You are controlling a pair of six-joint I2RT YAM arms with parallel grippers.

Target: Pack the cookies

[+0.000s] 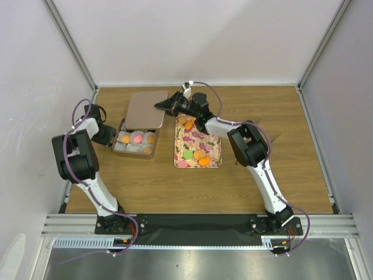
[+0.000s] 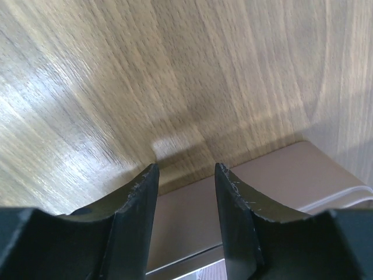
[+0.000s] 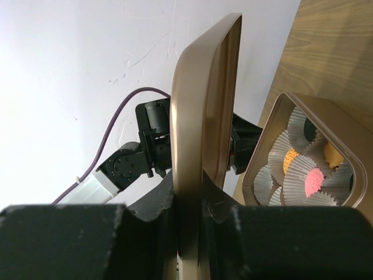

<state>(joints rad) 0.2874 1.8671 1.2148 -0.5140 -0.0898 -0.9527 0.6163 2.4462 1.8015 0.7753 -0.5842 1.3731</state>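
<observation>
Right claw [image 1: 165, 106] is recorded as clamped on one edge of the plain metal lid [image 1: 144, 109]. In the right wrist view the lid is seen edge-on, pinched between both fingers. The lid extends away from this claw toward the left arm's side. Whether it touches the tin [image 1: 119, 129] is not resolved from overhead, where its near edge overlaps the tin's far part. The tin is noted below and to the left of the right claw, its open part uncovered, with white paper cups [image 3: 278, 153] packed inside. Cookies [image 1: 138, 138] are seen in those cups: one pink between orange ones, with another orange one at the near corner. More of them remain on the floral tray [image 1: 213, 143], which lies on the tabletop [image 1: 262, 181] just behind the right claw, on the side of the arm bases. Several orange ones lie close under that claw's wrist, and a green, two orange and a pink one lie at the tray's near end. Left claw [image 2: 185, 169] is recorded as open, fingers apart with nothing between them. It is positioned just left of the tin; contact cannot be told. A beige metal surface is seen under its tips, lid or tin undetermined.
</observation>
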